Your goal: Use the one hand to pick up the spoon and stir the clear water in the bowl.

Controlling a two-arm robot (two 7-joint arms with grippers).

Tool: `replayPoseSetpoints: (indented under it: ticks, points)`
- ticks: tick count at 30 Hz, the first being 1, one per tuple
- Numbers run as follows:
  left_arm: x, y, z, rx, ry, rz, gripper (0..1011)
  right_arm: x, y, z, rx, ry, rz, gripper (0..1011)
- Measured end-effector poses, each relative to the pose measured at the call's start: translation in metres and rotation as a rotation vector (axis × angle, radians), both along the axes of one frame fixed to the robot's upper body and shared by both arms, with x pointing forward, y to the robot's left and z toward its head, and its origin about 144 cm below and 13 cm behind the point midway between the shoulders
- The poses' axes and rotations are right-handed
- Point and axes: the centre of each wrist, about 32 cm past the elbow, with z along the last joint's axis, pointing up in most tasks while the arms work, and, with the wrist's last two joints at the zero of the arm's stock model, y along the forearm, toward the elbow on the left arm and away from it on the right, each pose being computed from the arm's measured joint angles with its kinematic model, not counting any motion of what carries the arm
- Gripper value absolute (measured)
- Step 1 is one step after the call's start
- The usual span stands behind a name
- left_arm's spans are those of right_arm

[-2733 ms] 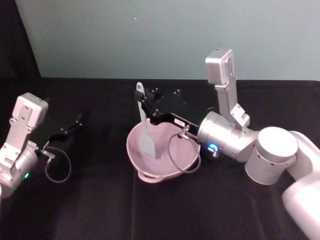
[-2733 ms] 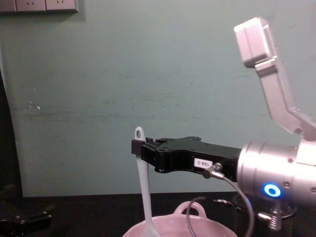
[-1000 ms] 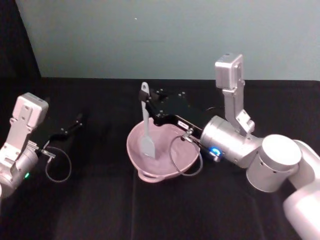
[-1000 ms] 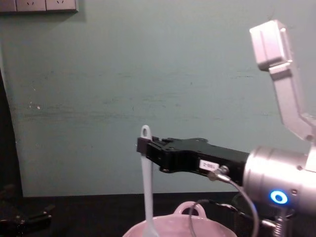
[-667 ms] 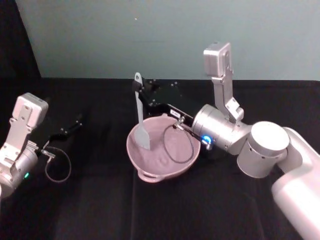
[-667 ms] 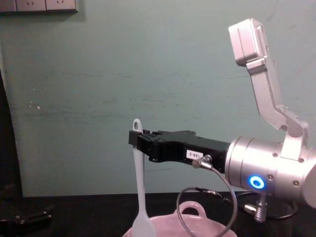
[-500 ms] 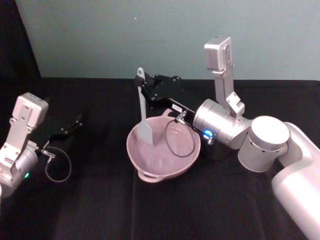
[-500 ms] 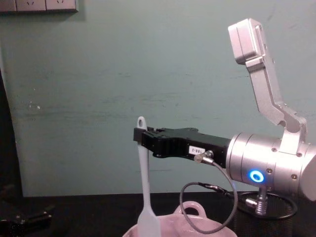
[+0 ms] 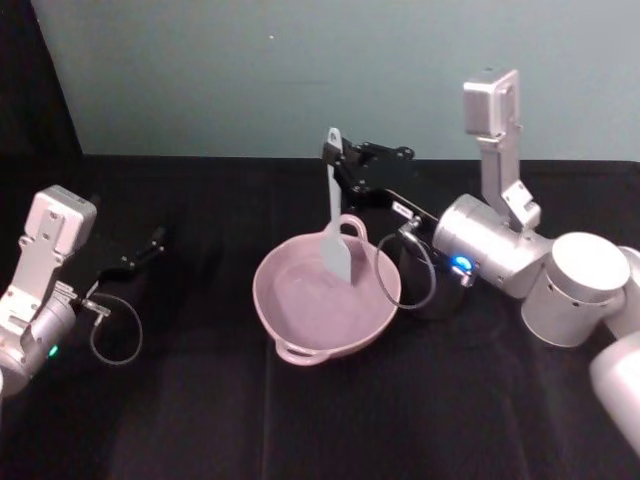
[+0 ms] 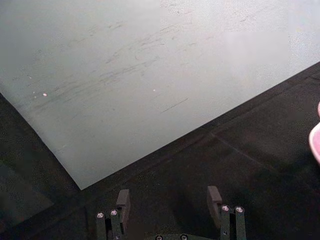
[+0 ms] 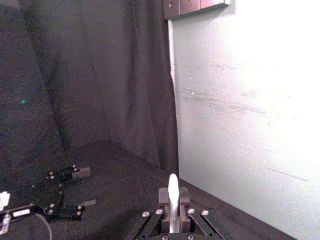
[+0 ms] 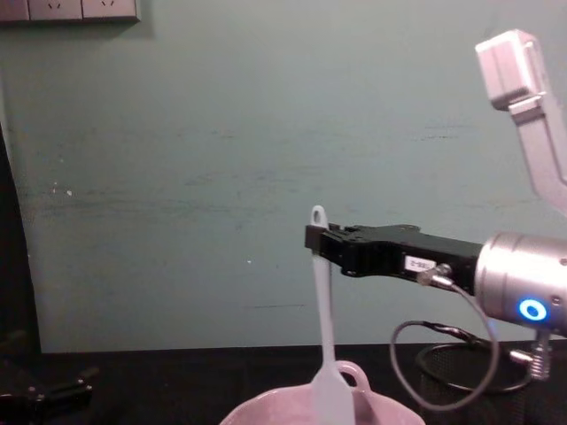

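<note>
The right gripper (image 9: pixel 343 160) has carried the spoon (image 9: pixel 335 235) across the bowl (image 9: pixel 264 300). Half a second ago the blade hung over the bowl's left inner side; it now hangs on the side toward the worktop's far and right edges, just before the small loop handle (image 9: pixel 352 222) on the rim. In the chest view the spoon (image 12: pixel 322 301) stays close to upright, with the blade dipping behind the bowl's near rim (image 12: pixel 266 409), and the gripper (image 12: pixel 319 237) has slid to the right along with it. The jaws are pinching the slim handle just below its holed end, and the right wrist view shows the handle (image 11: pixel 173 197) clamped between them — the grip looks unchanged through the sweep. I take this as one stroke of the stir, so the pick-up is done and the stirring is under way. The clear water is too faint to make out, so I cannot tell how deep the blade sits; it looks rather close to the far wall. The bowl sits near the middle of the black worktop (image 9: pixel 200 420) and has not shifted. The left gripper (image 9: pixel 150 245) stays parked toward the worktop's left edge, its jaws (image 10: pixel 168 200) spread and holding nothing.
</note>
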Motion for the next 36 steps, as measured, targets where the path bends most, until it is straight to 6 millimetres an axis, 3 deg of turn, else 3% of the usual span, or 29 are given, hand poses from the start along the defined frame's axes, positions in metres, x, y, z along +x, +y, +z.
replayPoseSetpoints:
  ticks: [9, 18, 27, 36]
  points:
    - [0.000, 0.000, 0.000, 0.000, 0.000, 0.000, 1011, -0.024, -0.011, 0.000, -0.006, -0.003, 0.002, 112]
    - [0.000, 0.000, 0.000, 0.000, 0.000, 0.000, 1011, -0.038, 0.004, -0.009, 0.012, 0.011, 0.052, 112]
    - [0.000, 0.000, 0.000, 0.000, 0.000, 0.000, 1011, -0.029, 0.029, -0.012, 0.026, 0.015, 0.100, 112]
    - [0.000, 0.000, 0.000, 0.000, 0.000, 0.000, 1011, -0.011, 0.038, -0.009, 0.030, 0.011, 0.094, 112]
